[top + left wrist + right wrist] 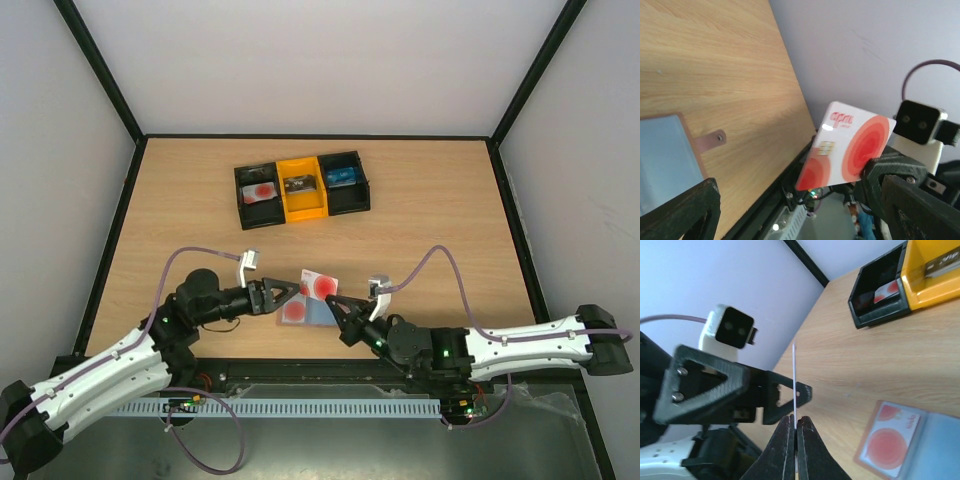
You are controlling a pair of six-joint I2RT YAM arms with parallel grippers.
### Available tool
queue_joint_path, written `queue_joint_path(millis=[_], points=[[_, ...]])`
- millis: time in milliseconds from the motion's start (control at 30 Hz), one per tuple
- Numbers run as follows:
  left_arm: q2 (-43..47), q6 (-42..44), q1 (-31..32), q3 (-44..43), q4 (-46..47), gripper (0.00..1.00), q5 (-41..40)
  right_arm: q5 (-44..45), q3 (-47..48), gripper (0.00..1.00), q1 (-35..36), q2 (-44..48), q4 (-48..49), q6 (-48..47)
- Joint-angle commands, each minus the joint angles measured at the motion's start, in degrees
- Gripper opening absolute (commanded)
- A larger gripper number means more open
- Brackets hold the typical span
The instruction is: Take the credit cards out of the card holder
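Note:
A pale credit card [320, 283] with red round marks is held up above the table. My right gripper [336, 299] is shut on its lower edge, and the card shows edge-on [795, 380] in the right wrist view. My left gripper [290, 297] is open right beside the card [850, 147]; whether a finger touches it I cannot tell. The card holder [314, 316] lies open on the table under both grippers, blue-grey inside [662, 150]. Another pale card with a red mark [888, 440] sits in its left panel.
A three-compartment tray [300, 212], black with a yellow middle, stands at the back centre. Its left compartment [880, 292] holds a pale card with a red mark [261, 192]. The table's near edge and a cable channel [790, 215] run just in front of the grippers.

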State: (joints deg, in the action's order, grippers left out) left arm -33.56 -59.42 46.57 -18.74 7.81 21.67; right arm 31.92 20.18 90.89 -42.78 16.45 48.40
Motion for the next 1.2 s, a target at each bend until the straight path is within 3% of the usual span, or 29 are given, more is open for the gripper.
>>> queue_joint_path(millis=[0, 367, 600, 733, 867, 967, 1033, 1167], points=[[0.37, -3.58, -0.23, 4.4, 14.14, 0.87, 7.15, -2.21, -2.98, 0.02, 0.56, 3.19, 6.11, 7.55], [-3.52, -7.81, -0.06, 7.21, 26.0, 0.58, 9.2, -4.77, -5.97, 0.02, 0.51, 4.06, 13.62, 11.47], [-4.29, -8.96, 0.28, 7.65, 27.88, 0.3, 9.46, -4.1, -6.55, 0.02, 0.52, 3.67, 14.61, 11.77], [-3.59, -8.98, 0.26, 7.67, 27.31, 0.05, 9.14, -3.91, -6.67, 0.02, 0.56, 3.51, 14.42, 12.19], [-3.19, -8.88, 0.32, 7.94, 26.9, 0.03, 8.93, -2.92, -6.39, 0.03, 0.53, 2.92, 13.84, 12.33], [-3.0, -8.79, 0.37, 8.09, 26.28, 0.03, 8.51, -1.9, -5.13, 0.08, 0.54, 2.51, 11.56, 11.71], [-2.64, -8.55, 0.29, 8.08, 25.55, 0.03, 8.2, -1.18, -4.4, 0.17, 0.52, 2.24, 9.58, 10.15], [-1.77, -6.38, 0.3, 7.9, 20.76, 0.03, 5.43, 2.47, -3.39, 0.47, 0.53, 1.42, 3.15, 6.64]])
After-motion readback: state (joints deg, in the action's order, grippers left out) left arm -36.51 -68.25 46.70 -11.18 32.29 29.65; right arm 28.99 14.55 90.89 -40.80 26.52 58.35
